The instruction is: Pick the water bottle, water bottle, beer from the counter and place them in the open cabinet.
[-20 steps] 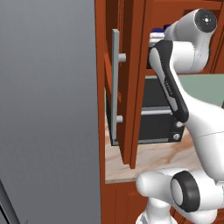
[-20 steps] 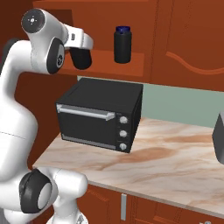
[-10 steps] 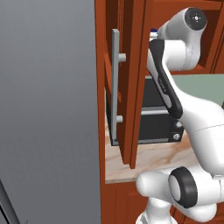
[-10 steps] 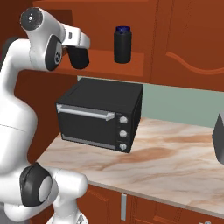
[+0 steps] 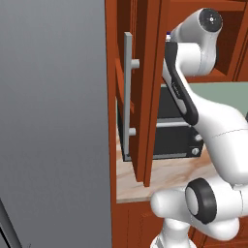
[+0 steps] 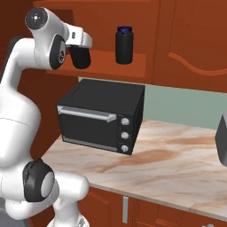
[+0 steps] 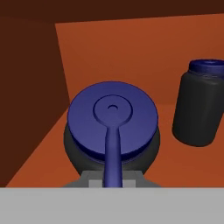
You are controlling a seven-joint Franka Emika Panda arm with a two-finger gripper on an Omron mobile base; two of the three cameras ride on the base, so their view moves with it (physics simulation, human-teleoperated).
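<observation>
While the end effector (image 6: pixel 80 56) sits clenched at upper left of the right base view, a water bottle (image 7: pixel 112 131) fills lower centre of the hand view, apparently gripped, on the cabinet (image 7: pixel 144 48) shelf. Second bottle (image 7: pixel 199 103) stands upright at right, apart. Oven (image 6: pixel 102 114) rests on the surface (image 6: pixel 177 164) below.

A glossy white robot arm (image 6: pixel 17 111) of rounded, tube-like segments stands before the black oven (image 6: pixel 103 116), its links joined by dark grey-black bands. Round black caps with grey rings mark the joints, one low by the base and a smaller one, with a pale centre dot, up at the wrist (image 6: pixel 36 17). The hand (image 6: pixel 80 56) ends in grey fingers.
</observation>
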